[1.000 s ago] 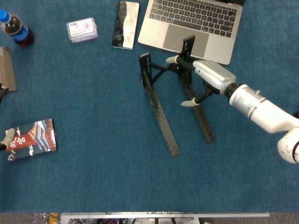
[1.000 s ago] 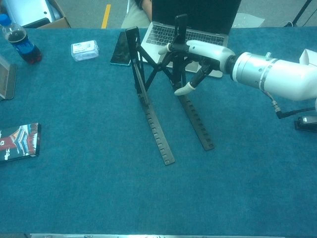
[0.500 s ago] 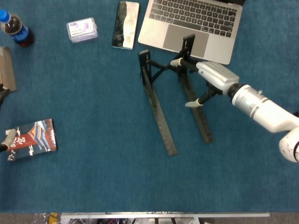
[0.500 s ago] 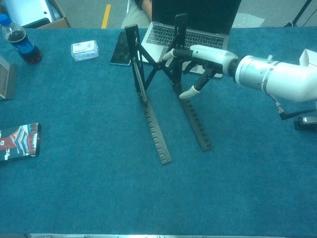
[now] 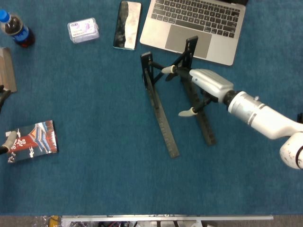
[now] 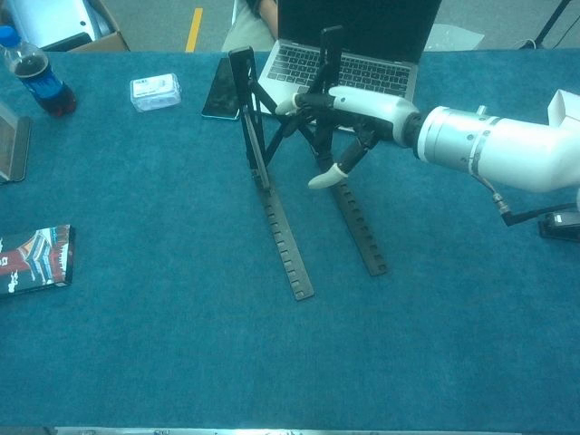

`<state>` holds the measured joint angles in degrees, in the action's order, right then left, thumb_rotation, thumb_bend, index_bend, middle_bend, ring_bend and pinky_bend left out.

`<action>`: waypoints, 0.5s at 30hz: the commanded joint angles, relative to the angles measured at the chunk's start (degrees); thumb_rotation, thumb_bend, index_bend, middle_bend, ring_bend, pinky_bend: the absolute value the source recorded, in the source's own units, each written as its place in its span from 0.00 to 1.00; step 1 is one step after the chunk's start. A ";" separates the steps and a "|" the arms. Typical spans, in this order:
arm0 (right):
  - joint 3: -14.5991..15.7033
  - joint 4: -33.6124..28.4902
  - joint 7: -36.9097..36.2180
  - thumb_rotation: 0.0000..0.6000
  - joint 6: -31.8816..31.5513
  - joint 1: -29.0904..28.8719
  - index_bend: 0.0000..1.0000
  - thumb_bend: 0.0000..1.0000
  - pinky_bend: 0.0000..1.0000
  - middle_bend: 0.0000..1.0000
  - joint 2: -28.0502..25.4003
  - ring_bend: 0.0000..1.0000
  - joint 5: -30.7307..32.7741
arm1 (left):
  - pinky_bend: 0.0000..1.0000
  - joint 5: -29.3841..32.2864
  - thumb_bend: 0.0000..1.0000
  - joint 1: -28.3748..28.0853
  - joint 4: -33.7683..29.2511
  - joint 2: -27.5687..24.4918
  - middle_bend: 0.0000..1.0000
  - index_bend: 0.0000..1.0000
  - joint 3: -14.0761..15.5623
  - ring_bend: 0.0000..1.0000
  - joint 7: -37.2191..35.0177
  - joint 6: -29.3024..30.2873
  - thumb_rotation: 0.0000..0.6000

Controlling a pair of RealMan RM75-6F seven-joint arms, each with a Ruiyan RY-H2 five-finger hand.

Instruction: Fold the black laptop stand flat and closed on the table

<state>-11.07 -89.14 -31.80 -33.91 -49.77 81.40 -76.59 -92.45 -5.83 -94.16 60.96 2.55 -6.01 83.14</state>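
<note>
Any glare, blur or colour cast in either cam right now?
Head view: even light, sharp, only a mild sheen on the phone screen; the black laptop stand reads clearly. Chest view: softer, stronger teal cast, and the right hand looks slightly smeared at its fingertips. No hard shadows in either.

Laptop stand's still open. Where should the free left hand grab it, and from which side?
Judging by its pose, the left rail of the laptop stand, taken from the stand's outer left. It lies long and bare on the table, while the right hand already crowds the right rail and cross-links. Left hand barely shows at the frame edge.
</note>
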 commanded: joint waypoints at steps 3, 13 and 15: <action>-0.84 -1.42 -5.00 1.00 1.36 -1.49 0.13 0.00 0.22 0.23 1.36 0.11 -2.25 | 0.00 0.05 0.35 0.07 -0.11 -0.01 0.04 0.02 0.05 0.00 0.13 0.07 1.00; -0.71 0.10 -12.38 1.00 3.11 -4.97 0.13 0.00 0.22 0.23 4.66 0.11 -6.62 | 0.00 0.54 0.35 0.48 -0.07 -0.18 0.04 0.02 0.13 0.00 0.16 0.33 1.00; -0.50 0.92 -12.91 1.00 3.41 -5.48 0.13 0.00 0.22 0.23 5.33 0.11 -6.67 | 0.00 0.62 0.35 0.52 0.00 -0.17 0.04 0.02 0.17 0.00 0.11 0.28 1.00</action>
<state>-11.73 -88.62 -44.44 -30.75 -54.96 86.35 -83.10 -91.83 -5.31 -94.16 60.79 2.72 -5.89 83.42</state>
